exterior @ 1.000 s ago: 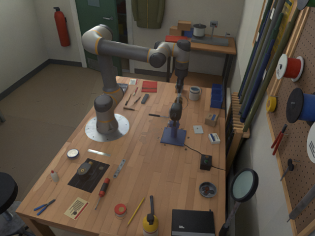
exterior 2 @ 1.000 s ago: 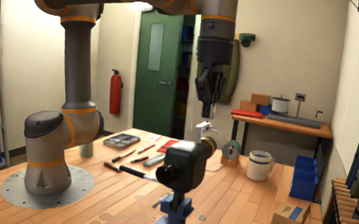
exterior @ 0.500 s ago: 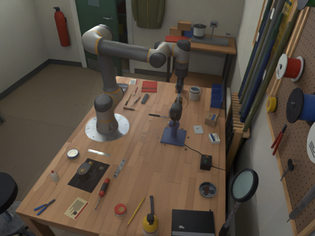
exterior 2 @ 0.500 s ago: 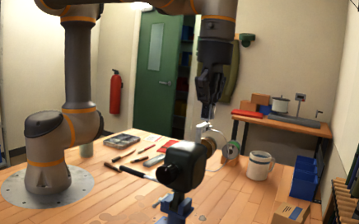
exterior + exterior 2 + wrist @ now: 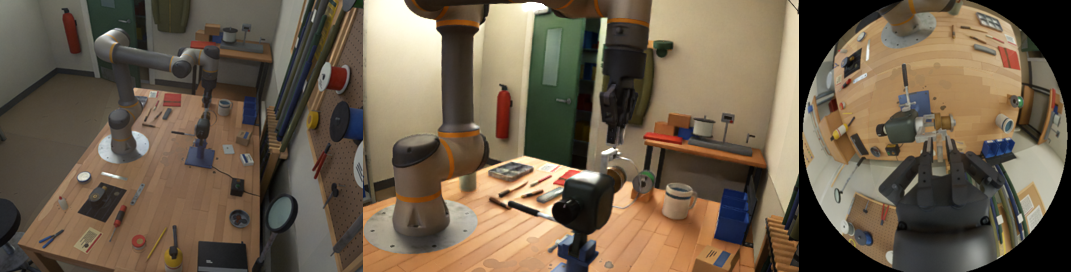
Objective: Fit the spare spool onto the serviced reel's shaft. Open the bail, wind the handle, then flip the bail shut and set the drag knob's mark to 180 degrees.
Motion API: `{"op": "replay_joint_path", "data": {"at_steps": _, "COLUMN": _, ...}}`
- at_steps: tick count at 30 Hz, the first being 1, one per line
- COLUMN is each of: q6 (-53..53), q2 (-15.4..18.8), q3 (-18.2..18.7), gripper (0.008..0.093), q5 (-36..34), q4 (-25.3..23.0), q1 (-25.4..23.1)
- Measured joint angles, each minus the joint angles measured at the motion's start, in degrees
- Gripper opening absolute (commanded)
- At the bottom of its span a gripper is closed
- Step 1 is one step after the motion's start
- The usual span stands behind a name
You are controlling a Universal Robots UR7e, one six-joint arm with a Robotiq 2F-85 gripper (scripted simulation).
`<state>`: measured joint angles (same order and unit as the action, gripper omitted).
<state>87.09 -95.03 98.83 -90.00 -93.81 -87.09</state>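
The brown spool (image 5: 943, 121) sits on the shaft at the front of the dark reel (image 5: 900, 129), which is clamped upright on a blue stand (image 5: 200, 156) mid-table. The reel's grey bail arm (image 5: 931, 137) crosses beside the spool, and the wire bail (image 5: 628, 186) loops out past it. The crank handle (image 5: 904, 81) sticks out toward the arm's base. The drag knob (image 5: 880, 129) is at the reel's rear end. My gripper (image 5: 938, 146) hangs just above the bail arm. It is open and holds nothing.
A white mug (image 5: 224, 107) stands just behind the reel, with blue bins (image 5: 249, 110) at the table's right edge. A green line spool (image 5: 643, 182) sits behind the reel. Small tools (image 5: 155, 114) lie left of it. A cable runs from the stand to a black switch box (image 5: 237, 186).
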Motion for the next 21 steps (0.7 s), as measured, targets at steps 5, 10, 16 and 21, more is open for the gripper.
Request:
{"op": "replay_joint_path", "data": {"at_steps": 5, "q6": 0.00, "q2": -0.01, "q3": -0.18, "gripper": 0.0300, "q5": 0.00, "q4": 0.20, "q1": 0.00}}
{"op": "replay_joint_path", "data": {"at_steps": 10, "q6": 0.00, "q2": -0.04, "q3": -0.67, "gripper": 0.0300, "q5": 0.00, "q4": 0.71, "q1": 0.00}}
{"op": "replay_joint_path", "data": {"at_steps": 16, "q6": 0.00, "q2": -0.08, "q3": -1.66, "gripper": 0.0300, "q5": 0.00, "q4": 1.74, "q1": 0.00}}
{"op": "replay_joint_path", "data": {"at_steps": 21, "q6": 0.00, "q2": -0.11, "q3": -2.75, "gripper": 0.0300, "q5": 0.00, "q4": 2.86, "q1": 0.00}}
